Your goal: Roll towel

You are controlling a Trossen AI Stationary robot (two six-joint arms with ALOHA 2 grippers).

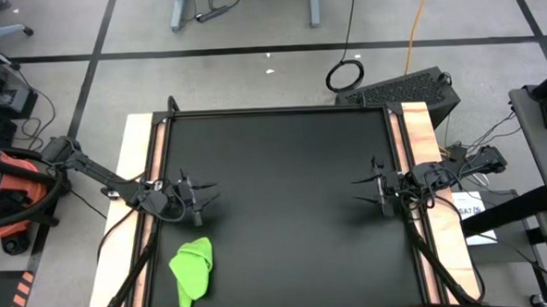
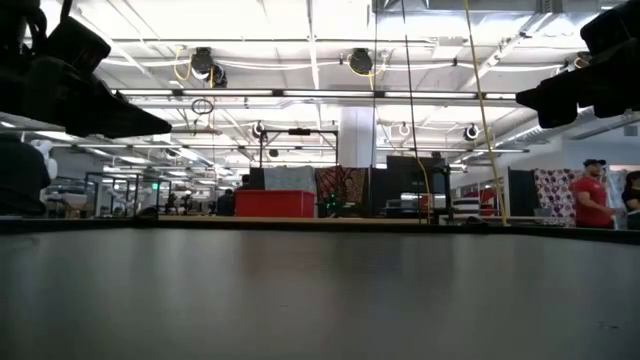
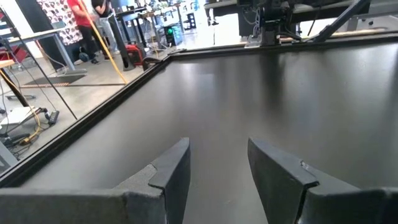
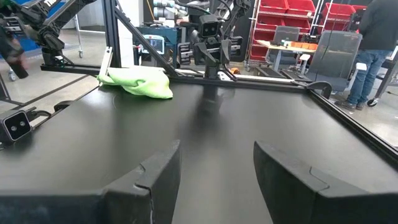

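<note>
The lime-green towel (image 1: 193, 271) lies crumpled in a loose heap on the black mat (image 1: 285, 199) near its front left corner; it also shows in the right wrist view (image 4: 140, 82). My left gripper (image 1: 206, 198) hovers at the mat's left side, a little toward the far edge from the towel, open and empty (image 3: 217, 165). My right gripper (image 1: 363, 190) hovers at the mat's right side, open and empty (image 4: 217, 165). The two grippers face each other across the mat.
The mat has a raised black frame (image 1: 276, 112) and wooden strips along both sides (image 1: 140, 178). A small camera block (image 4: 17, 126) sits at the mat's front edge. People stand in the room beyond the table (image 2: 593, 195).
</note>
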